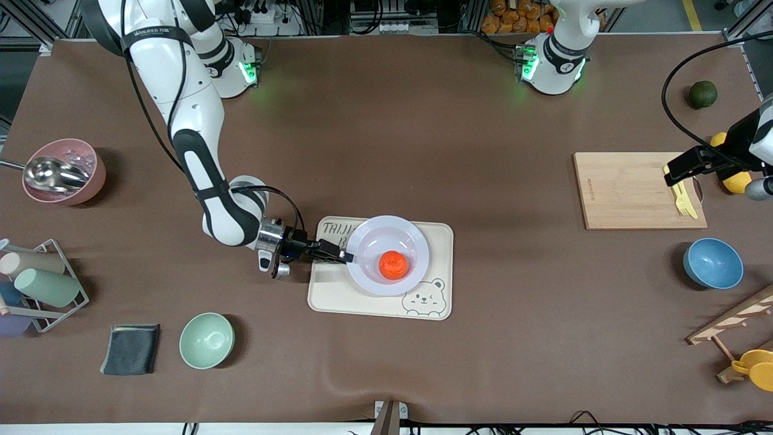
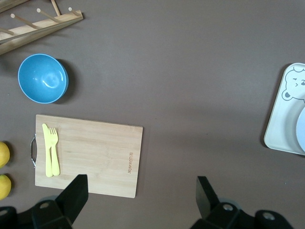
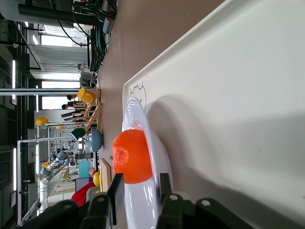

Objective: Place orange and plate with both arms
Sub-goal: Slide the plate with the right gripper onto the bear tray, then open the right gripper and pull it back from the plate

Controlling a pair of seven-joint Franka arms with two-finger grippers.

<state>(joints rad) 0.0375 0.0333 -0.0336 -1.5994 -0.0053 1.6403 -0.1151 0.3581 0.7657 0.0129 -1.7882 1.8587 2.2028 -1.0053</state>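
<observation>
We see the plate (image 1: 389, 255) lying flat on the cream bear tray (image 1: 380, 269) near the middle of the tabletop (image 1: 386, 151), the orange (image 1: 393, 265) sitting in it. The right gripper (image 1: 345, 256) straddles the plate's rim, fingers slightly parted. The left gripper (image 2: 140, 191) waits wide open over the cutting board (image 1: 639, 190), which carries a yellow fork (image 1: 681, 199).

A robotics lab: aluminium framing (image 1: 36, 24) and cables (image 1: 386, 24) edge the table (image 1: 386, 121)
</observation>
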